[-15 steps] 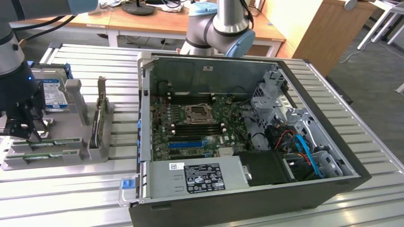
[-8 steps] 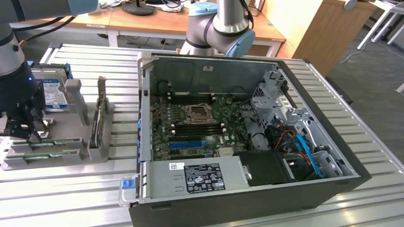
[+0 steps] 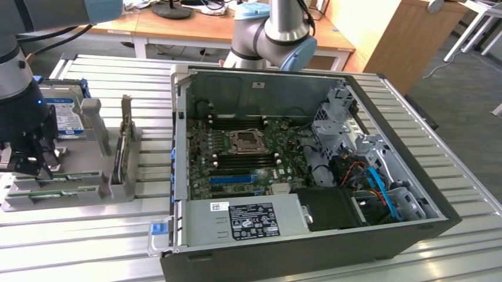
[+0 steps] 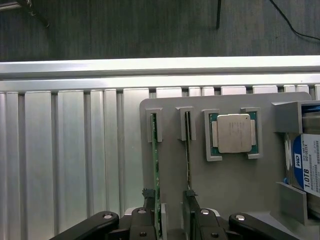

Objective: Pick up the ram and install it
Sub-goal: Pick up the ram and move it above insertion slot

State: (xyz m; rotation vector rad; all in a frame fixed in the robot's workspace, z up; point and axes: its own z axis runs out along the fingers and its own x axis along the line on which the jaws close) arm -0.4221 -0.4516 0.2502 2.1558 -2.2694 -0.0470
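Open end effector (image 4: pixel 169 196) over ram (image 4: pixel 155 165); second stick (image 4: pixel 188 165), CPU (image 4: pixel 233 133) beside

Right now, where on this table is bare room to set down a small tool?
Free: the table slats in front of the grey holder, at the exterior view's lower left, and the strip beside the computer case on that view's right. Crowded: the holder itself, with ram, hard drive and the open gripper over it.

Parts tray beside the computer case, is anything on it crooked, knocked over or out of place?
Nothing stands out. Both ram sticks stand on edge in their slots, the CPU sits square in its corner brackets, and the hard drive rests in its holder.
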